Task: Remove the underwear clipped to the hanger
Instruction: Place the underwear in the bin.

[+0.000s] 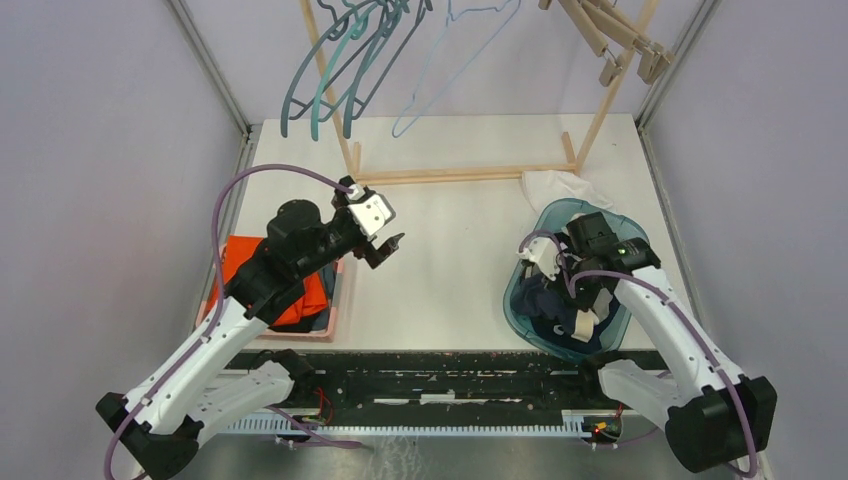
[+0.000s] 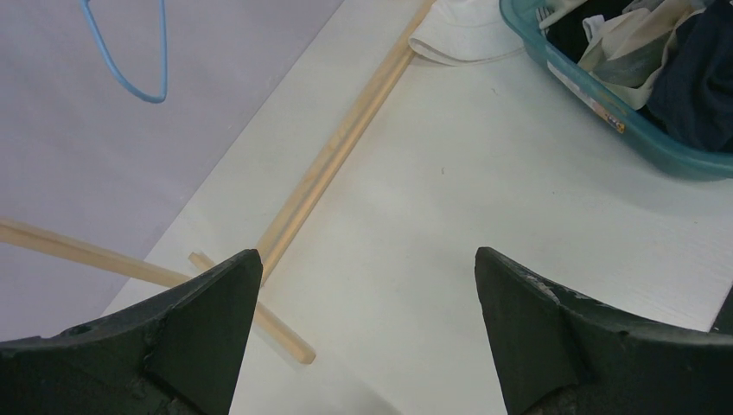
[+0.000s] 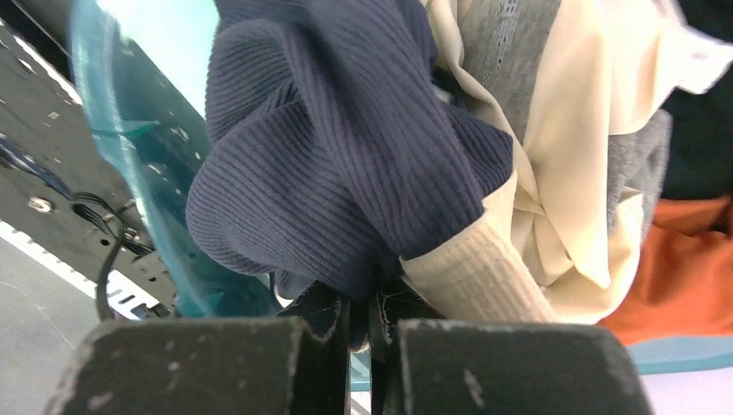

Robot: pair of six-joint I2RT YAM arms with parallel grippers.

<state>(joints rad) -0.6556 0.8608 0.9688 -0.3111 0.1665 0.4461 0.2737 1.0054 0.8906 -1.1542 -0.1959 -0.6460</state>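
**A:** Where is the underwear, and what are the two hands doing?

**B:** The underwear is heaped in a teal basket: navy, cream, grey and orange pieces bunched together. The right gripper is down inside the basket. Its jaws are pressed almost together, and a thin fold of navy ribbed cloth looks pinched at their tips. A cream ribbed waistband touches the outer side of one finger. The left gripper hangs over bare table with its jaws spread wide and nothing between them. The wooden rack lies ahead of it to its left, and the basket is well off to its right.

**A:** How would that cloth behave in a grip?

**B:** I'd judge it light, soft and floppy. It should sag and trail from whatever point is held, and neighbouring pieces may drag along with it. The knit is not slippery or fragile, but a thin pinch could slide off. The waistband is the thicker, firmer edge, so it looks like the surest place to take hold.

**A:** Is anything left on the hangers?

**B:** The hangers far beyond the left gripper look bare.
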